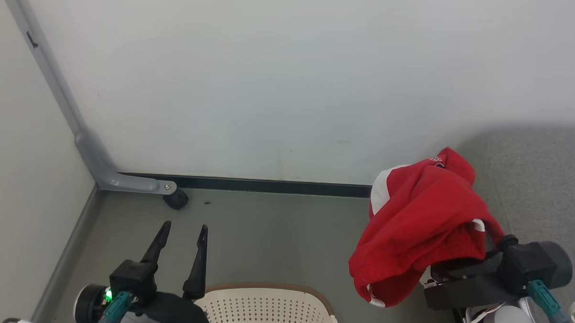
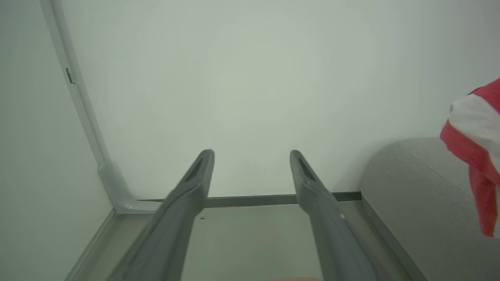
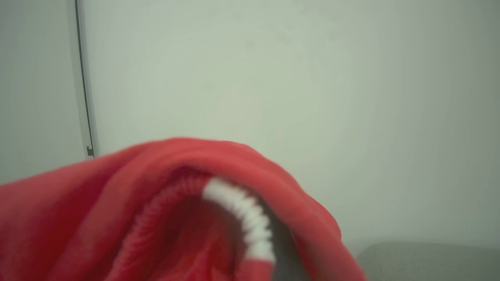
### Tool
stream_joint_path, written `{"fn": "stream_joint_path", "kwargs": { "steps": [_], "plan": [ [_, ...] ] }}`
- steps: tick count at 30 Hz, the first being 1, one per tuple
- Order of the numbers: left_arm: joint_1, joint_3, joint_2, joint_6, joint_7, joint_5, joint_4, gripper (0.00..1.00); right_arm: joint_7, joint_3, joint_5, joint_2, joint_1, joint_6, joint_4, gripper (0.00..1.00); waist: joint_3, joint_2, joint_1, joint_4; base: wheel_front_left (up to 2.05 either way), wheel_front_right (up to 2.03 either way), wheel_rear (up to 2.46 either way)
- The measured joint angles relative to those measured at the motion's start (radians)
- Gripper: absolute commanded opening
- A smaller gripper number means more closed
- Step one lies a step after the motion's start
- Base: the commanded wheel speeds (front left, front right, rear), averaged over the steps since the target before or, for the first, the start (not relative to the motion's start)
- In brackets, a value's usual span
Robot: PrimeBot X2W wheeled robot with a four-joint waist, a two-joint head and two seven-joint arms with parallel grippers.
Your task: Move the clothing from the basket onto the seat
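Hanging from the clenched right gripper (image 1: 455, 277), the red garment (image 1: 424, 219) was out of the basket (image 1: 268, 290), which sat to that gripper's left. The grey seat (image 1: 540, 180) lay just ahead of it, garment not yet set down. The left gripper (image 1: 184, 227) stood spread, empty.

Head camera looks down; both wrist cameras face the wall (image 1: 290, 85), sharing seat (image 2: 422, 195).
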Motion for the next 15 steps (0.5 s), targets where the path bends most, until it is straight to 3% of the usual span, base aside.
{"fn": "stream_joint_path", "kwargs": {
  "steps": [15],
  "plan": [
    [0.095, 0.053, -0.007, 0.014, -0.005, 0.037, 0.008, 1.0, 0.0, -0.043, -0.007, -0.005, 0.089, 0.009, -0.079, 0.0, -0.013, 0.0, 0.0002, -0.015, 0.0, 0.0, 0.0]
  ]
}}
